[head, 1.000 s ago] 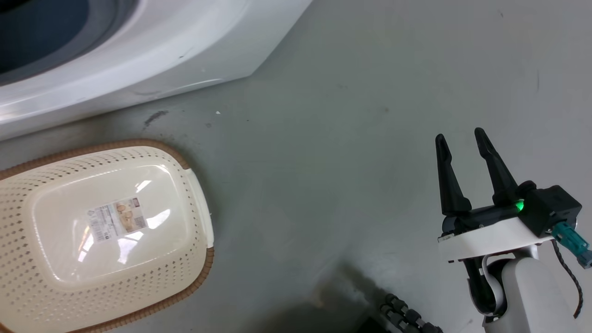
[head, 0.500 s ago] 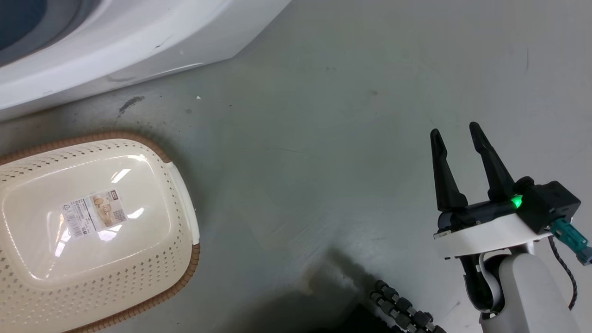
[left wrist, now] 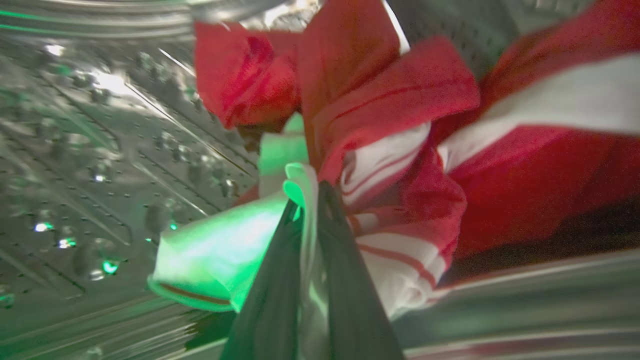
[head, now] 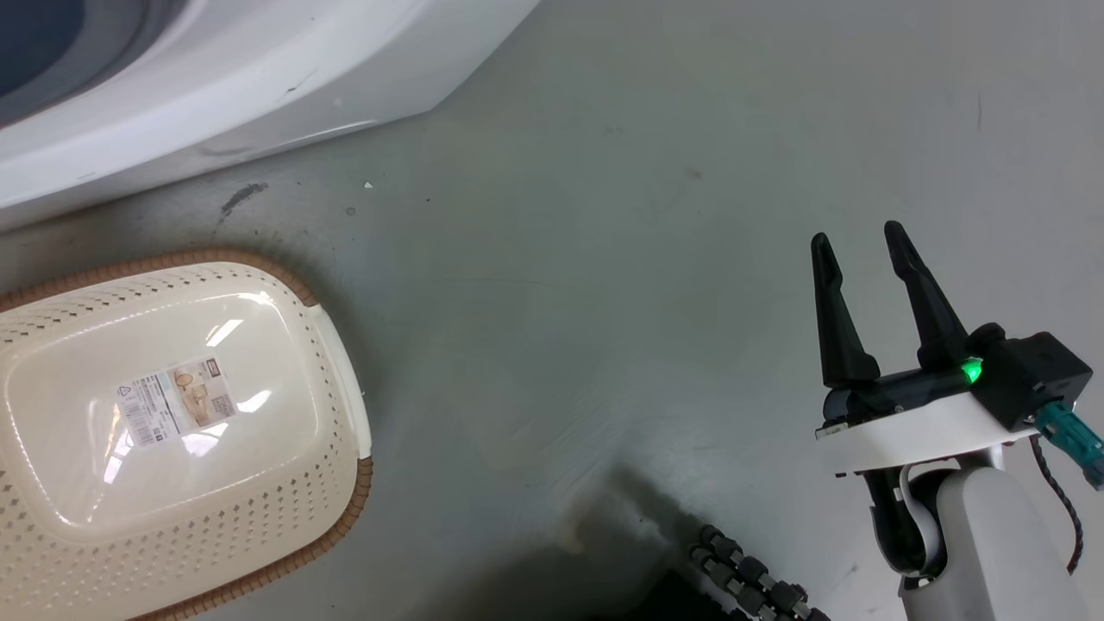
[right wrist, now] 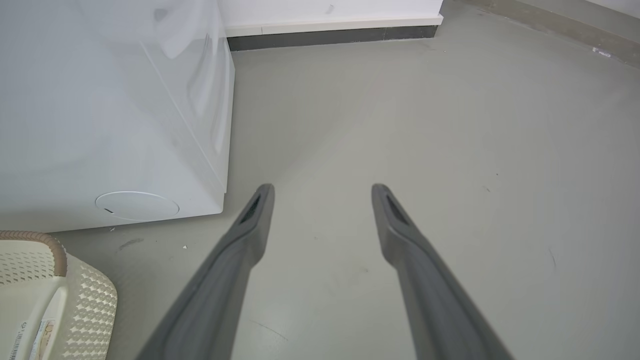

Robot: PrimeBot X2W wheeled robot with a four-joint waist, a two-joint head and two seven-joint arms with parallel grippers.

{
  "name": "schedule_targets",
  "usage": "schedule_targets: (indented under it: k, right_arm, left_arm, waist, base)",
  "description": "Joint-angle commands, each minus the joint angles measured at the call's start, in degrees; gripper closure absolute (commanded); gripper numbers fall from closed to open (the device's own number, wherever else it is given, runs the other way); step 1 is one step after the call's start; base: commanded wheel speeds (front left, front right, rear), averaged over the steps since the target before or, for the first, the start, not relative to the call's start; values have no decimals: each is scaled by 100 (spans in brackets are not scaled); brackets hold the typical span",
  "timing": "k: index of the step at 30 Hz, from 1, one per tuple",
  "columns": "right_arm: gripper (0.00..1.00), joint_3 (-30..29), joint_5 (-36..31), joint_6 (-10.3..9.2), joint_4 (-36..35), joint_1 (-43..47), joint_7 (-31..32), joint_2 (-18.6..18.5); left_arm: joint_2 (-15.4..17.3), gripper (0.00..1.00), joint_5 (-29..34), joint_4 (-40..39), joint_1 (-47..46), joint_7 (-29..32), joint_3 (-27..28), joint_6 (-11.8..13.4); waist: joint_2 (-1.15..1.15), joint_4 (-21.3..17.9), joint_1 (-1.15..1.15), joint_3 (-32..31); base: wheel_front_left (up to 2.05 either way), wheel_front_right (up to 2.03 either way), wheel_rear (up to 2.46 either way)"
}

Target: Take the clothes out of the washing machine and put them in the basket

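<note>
Left wrist view: the left hand [left wrist: 310, 198] is clamped on a white-trimmed fold of the clothes [left wrist: 400, 100], ready to pull them from the washing machine [left wrist: 100, 150]. The right hand [head: 856, 233] idles, spread apart, above the floor [head: 604, 259]. The basket [head: 181, 257] waits empty nearby. Since earlier, the head camera shifted, not the basket.

Over the last second the head camera swung, so the basket [head: 285, 509], the washing machine [head: 216, 78] and the floor scuff [head: 244, 194] all slid toward 10 o'clock in the head view, and less of the machine's dark opening was in frame. In the final half second that drift nearly stopped, and the right gripper [head: 856, 233] edged slightly toward 2 o'clock.
</note>
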Motion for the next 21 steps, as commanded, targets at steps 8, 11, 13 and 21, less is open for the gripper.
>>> schedule_targets:
  k: [8,11,13,21]
  right_arm:
    - [0,-143,-79,-4,3,17,-11,1]
    - [0,-198,-127,-4,11,77,-11,2]
    - [0,-238,-147,-4,3,124,-11,1]
    - [0,-390,-257,-4,36,311,-11,0]
  left_arm:
    - [-254,100,-214,-208,522,-1265,320,633]
    - [-459,100,-390,-94,752,-1778,459,810]
    - [-583,100,-499,3,949,-2101,522,886]
    - [-1078,100,-1036,400,1813,-3449,909,1113]
  waist:
    - [0,42,0,-373]
    - [0,80,0,-554]
    - [0,109,0,-692]
    - [0,216,0,-1305]
  base:
    - [0,0,0]
    - [0,0,0]
    - [0,0,0]
    - [0,0,0]
